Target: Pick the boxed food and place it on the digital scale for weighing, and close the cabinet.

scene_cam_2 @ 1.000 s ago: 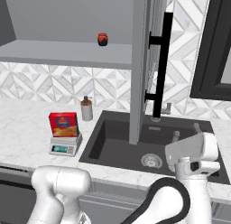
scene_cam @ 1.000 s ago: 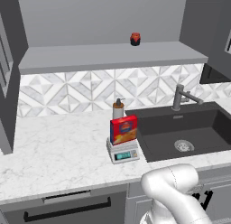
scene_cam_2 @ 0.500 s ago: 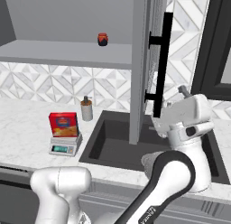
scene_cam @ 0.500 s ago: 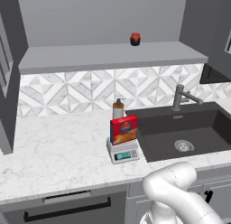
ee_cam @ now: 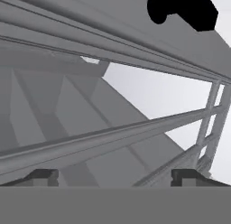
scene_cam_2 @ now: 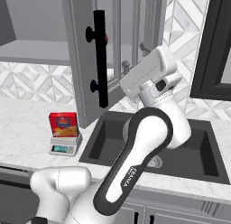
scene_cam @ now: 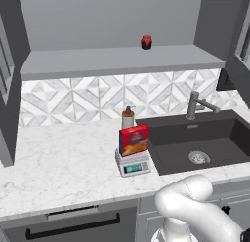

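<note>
The boxed food (scene_cam: 134, 141) (scene_cam_2: 63, 124), a red carton with a blue oval, stands upright on the digital scale (scene_cam: 133, 166) (scene_cam_2: 65, 147) left of the sink. The cabinet's right door (scene_cam_2: 84, 60) stands open, its black bar handle (scene_cam_2: 100, 58) facing the room. My gripper (scene_cam_2: 133, 57) is raised high against that door's panelled face (ee_cam: 90, 142). Its fingertips (ee_cam: 43, 175) stand wide apart and open, nothing between them. A black handle mount (ee_cam: 182, 8) shows at the top of the hand view.
A dark sink (scene_cam: 200, 138) with a faucet (scene_cam: 197, 104) lies right of the scale. A beige soap pump (scene_cam: 128, 118) stands behind the carton. A small red jar (scene_cam: 146, 42) sits on the cabinet shelf. The cabinet's left door (scene_cam: 10, 90) hangs open too.
My arm has swung up from over the sink to the open cabinet door. In the right base view the door and its handle have shifted left. Carton and scale have not moved.
</note>
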